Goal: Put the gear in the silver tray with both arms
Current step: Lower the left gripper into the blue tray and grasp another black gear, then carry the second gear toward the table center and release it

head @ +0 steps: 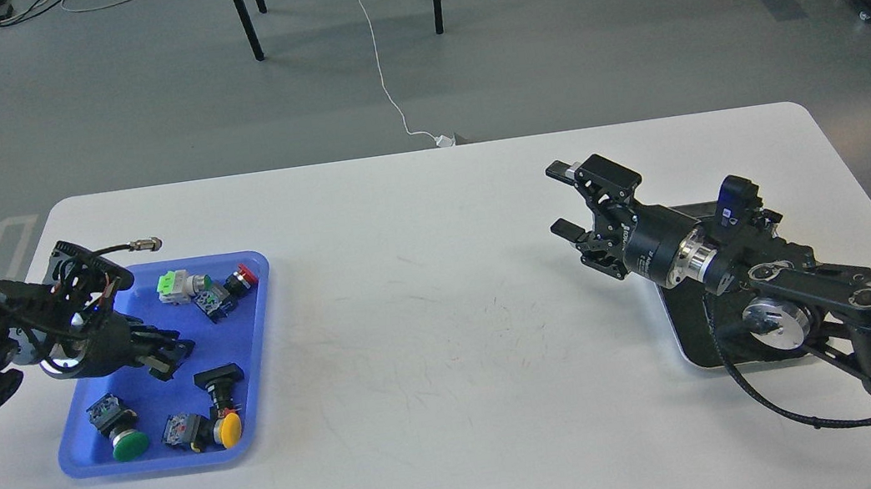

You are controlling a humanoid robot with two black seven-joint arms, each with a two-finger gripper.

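The gear is several push-button switch parts lying in a blue plastic tray (250,340) at the left: a green-capped one (128,444), a yellow-capped one (229,428), a red-capped one (244,276) and others. My left gripper (164,355) hovers low over the middle of that tray; its dark fingers cannot be told apart. My right gripper (562,198) is open and empty above the table, right of centre. The silver tray (686,329) lies on the right side, mostly hidden under my right arm.
The white table (432,346) has rounded corners. A loose cable plug (143,245) sticks out from my left wrist over the tray's far edge. Chair legs and cables are on the floor beyond the table.
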